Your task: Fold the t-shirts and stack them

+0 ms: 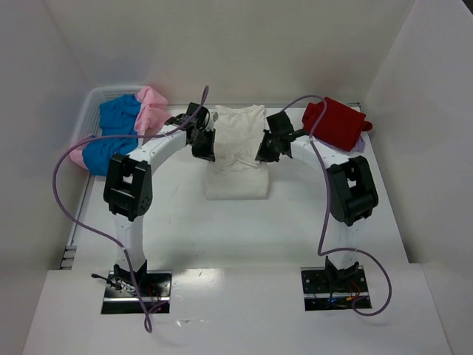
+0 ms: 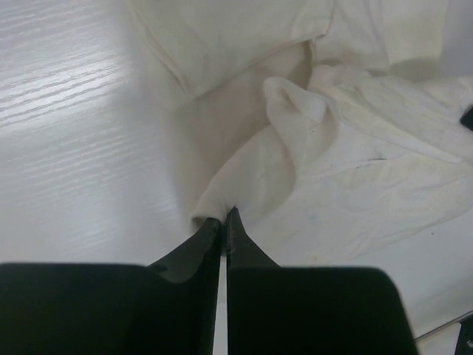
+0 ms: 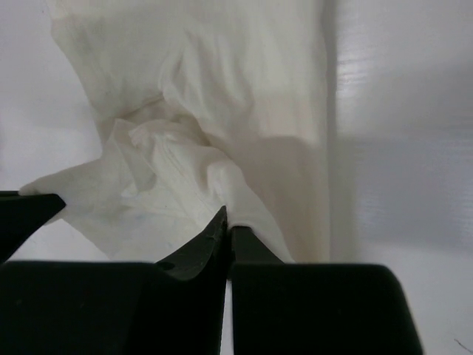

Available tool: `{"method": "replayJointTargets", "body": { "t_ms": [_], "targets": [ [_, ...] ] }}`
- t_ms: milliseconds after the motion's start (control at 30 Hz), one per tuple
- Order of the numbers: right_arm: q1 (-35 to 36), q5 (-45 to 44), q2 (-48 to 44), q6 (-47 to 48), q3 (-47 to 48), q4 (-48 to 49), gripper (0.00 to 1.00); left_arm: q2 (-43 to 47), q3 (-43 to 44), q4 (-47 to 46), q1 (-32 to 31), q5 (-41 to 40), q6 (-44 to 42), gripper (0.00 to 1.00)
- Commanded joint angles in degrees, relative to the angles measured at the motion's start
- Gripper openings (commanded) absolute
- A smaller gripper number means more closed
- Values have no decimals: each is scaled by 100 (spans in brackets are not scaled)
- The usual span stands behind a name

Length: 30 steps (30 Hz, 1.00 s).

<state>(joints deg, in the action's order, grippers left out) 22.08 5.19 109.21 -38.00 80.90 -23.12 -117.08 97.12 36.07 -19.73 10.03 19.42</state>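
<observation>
Cream-white t-shirt (image 1: 236, 148) at centre of the tabletop (image 1: 236, 237), between the two arms; collar end toward the far wall; near end lies as a flat squared band; upper part rumpled and drawn inward at both sides. Left tool (image 2: 225, 216) narrow, tips pinched on a raised fold at the shirt's left side; right tool (image 3: 228, 219) likewise narrow, tips closed on the cloth at the right side; both low, at the fabric.

Progress, as judged: early to middle. This shirt is partly folded with its sides in hand; not yet a finished packet. Red t-shirt (image 1: 336, 122) sits at the far right of the tabletop as a compact bundle; a lavender sliver (image 1: 361, 145) shows at its near right edge, too small to say what it is; how neat the bundle's fold is cannot be told; possibly the start of the stack. Blue t-shirt (image 1: 118, 117) and pink t-shirt (image 1: 153, 109) are heaped loose in the white mesh basket (image 1: 103, 92) at far left, pink at its right end; unfolded; number of garments in there unclear. Left to do: finish the cream one, set it on the stack, then work through the basket.

Materials: cream cloth is thin, soft, matte and limp; creases tight where pinched, loose rolls elsewhere; faint specks and a stitched seam line in the left wrist view. Tabletop is white with a fine wood-like grain and slight sheen. Tool fingers are black and hard, tapering to wedge tips. Basket is a rigid plastic lattice.
</observation>
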Motion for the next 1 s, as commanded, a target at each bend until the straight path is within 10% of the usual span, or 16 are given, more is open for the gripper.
{"method": "replayJointTargets", "body": {
  "t_ms": [0, 533, 700, 967],
  "targets": [
    [-63, -45, 264, 240, 417, 194, 6, -320, 202, 41, 48, 183, -193, 11],
    [-538, -14, 240, 678, 593, 791, 68, -241, 553, -153, 523, 78, -474, 73],
    [-538, 364, -206, 803, 646, 761, 65, 458, 291, -205, 523, 381, -588, 83],
    [-513, 1163, -976, 890, -449, 1129, 30, 1689, -1485, -1044, 86, 2024, -502, 82]
  ]
}}
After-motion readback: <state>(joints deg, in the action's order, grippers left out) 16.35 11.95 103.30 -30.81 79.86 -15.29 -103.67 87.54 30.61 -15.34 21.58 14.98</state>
